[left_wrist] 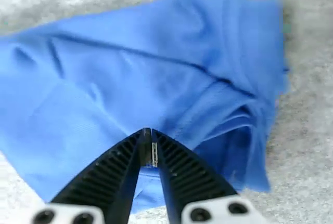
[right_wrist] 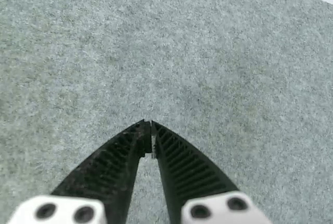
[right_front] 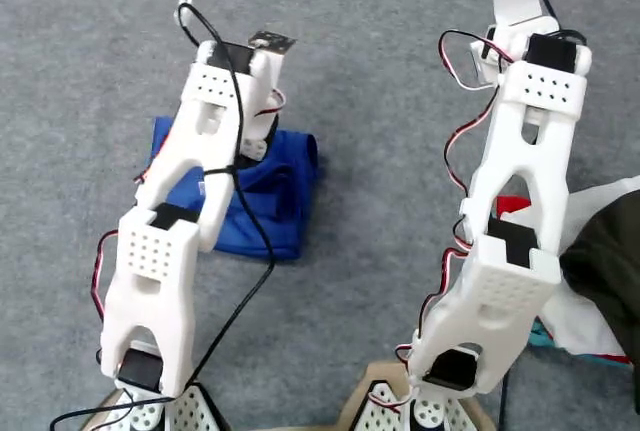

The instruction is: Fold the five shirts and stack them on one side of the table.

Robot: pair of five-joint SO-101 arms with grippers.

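We see the left pincer (left_wrist: 148,136) with tips together just over the folded blue cotton shirt (left_wrist: 156,68), which lies on the grey felt bench (right_front: 380,101) under the left arm. The right pincer (right_wrist: 151,130) is also pressed together on nothing, above bare felt. A loose heap of dark, white and red garments (right_front: 600,261) sits at the bench's right edge.

White perforated arm shells (right_front: 150,261) with black servos (right_front: 551,52) (red, white, black cables (right_front: 456,63) looping).
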